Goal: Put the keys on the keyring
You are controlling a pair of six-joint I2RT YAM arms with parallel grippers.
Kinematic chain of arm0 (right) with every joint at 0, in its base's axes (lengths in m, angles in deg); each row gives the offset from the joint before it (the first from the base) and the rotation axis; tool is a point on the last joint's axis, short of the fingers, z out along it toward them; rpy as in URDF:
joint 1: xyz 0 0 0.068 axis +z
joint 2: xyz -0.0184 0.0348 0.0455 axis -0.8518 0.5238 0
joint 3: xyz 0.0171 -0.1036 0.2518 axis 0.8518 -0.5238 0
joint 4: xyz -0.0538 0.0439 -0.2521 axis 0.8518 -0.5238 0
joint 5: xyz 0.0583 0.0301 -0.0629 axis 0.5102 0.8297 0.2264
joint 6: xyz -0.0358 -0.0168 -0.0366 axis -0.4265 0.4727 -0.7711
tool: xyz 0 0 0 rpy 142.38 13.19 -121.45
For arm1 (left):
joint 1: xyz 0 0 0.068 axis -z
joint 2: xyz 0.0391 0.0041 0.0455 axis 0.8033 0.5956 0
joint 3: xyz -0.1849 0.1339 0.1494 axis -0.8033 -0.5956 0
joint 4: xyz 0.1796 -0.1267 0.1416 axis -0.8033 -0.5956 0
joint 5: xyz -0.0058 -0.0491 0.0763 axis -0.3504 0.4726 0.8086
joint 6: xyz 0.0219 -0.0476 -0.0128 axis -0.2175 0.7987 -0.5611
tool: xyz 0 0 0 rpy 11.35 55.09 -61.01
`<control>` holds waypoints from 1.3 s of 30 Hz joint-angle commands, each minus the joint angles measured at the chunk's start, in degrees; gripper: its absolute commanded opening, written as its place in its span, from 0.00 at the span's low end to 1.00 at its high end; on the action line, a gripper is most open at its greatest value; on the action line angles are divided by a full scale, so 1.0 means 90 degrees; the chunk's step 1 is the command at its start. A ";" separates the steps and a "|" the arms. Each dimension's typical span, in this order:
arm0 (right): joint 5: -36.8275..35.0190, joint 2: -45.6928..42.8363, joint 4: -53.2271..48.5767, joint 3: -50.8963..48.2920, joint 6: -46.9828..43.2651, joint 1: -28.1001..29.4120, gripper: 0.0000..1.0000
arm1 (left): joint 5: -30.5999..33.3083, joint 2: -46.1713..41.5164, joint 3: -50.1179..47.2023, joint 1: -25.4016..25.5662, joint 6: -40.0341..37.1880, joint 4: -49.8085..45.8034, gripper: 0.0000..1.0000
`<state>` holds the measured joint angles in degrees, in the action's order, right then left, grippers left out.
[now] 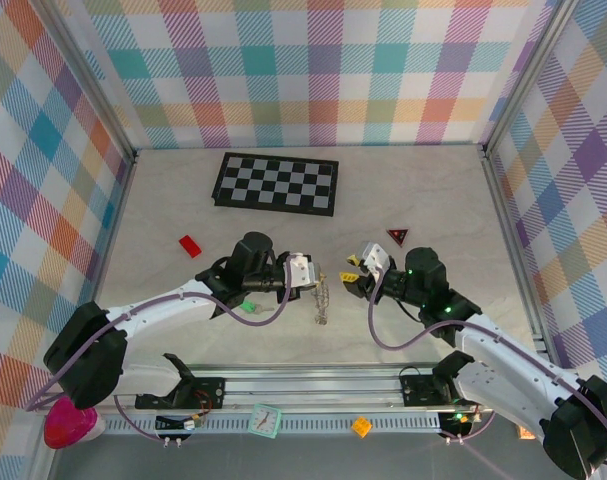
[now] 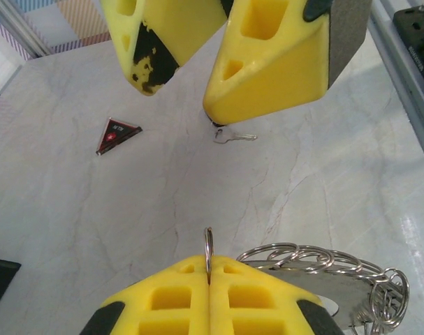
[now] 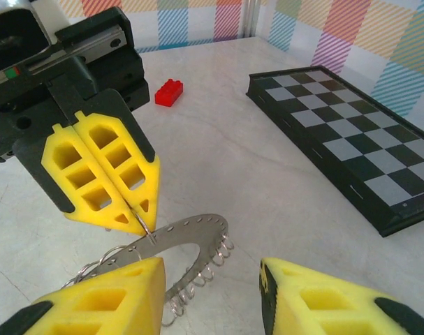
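My left gripper is shut on one small wire loop of the keyring. The keyring is a flat grey metal ring fringed with loops, and it is held above the table. From the right wrist, the left gripper pinches that loop at the keyring's rim. My right gripper stands open just in front of the ring, with nothing between its fingers. A small silver key lies on the table under the right gripper. From above, the two grippers face each other, the keyring between them.
A black-and-white checkerboard lies at the back. A red brick sits to the left and a red triangle to the right. A small green piece lies under the left arm. Plaid walls close three sides.
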<state>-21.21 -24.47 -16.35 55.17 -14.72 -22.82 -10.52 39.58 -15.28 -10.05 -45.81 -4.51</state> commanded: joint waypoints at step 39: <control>0.0694 0.1223 0.0328 0.0300 -0.2202 0.0527 0.21 | 0.0637 -0.0532 -0.0688 0.0633 -0.1724 0.1152 0.00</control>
<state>-16.77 -13.69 -15.57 56.90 -33.15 -18.58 -2.95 36.17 -21.75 -5.09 -60.15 4.21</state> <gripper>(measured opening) 0.211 0.042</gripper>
